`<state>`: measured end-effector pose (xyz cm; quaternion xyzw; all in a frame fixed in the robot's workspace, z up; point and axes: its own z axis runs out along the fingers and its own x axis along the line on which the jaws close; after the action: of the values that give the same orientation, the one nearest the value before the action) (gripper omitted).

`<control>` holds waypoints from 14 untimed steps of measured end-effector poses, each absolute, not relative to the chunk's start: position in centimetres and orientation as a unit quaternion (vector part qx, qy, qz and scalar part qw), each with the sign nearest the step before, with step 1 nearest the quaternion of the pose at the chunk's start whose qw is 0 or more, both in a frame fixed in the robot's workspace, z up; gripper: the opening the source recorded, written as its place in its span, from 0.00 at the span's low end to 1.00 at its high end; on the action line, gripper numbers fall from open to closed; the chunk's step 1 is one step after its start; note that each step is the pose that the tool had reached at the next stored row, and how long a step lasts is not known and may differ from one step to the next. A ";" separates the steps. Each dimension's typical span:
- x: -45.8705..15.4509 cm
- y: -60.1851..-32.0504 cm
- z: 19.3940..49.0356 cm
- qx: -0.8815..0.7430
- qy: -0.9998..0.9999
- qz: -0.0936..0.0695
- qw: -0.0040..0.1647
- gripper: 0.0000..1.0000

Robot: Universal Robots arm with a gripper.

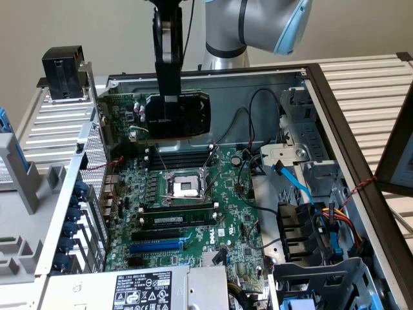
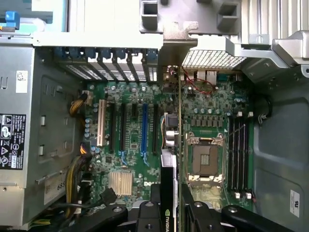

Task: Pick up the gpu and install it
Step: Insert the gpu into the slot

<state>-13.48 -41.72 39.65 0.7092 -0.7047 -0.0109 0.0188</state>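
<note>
Jaws partly closed, the gripper [image 2: 170, 209] clamps the gpu [image 1: 186, 117] aloft at twelve o'clock of the CPU socket [image 1: 185, 187] in the exterior view. Lowered off-line, its edge could strike the open socket. Farther on, its bracket [image 2: 176, 42] could snag the rear grille [image 2: 212, 59].

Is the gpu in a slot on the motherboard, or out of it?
Out. The gpu hangs from the fingers, above the motherboard; the blue slot lies empty.
</note>
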 end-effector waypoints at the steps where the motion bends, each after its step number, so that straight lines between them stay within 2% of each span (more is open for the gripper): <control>1: -13.5 -41.7 39.5 0.715 -0.698 -0.011 0.019 0.26; 14: -14.0 -42.3 37.2 0.720 -0.693 -0.010 0.018 0.26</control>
<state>-13.97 -42.26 37.17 0.7204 -0.6933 -0.0104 0.0183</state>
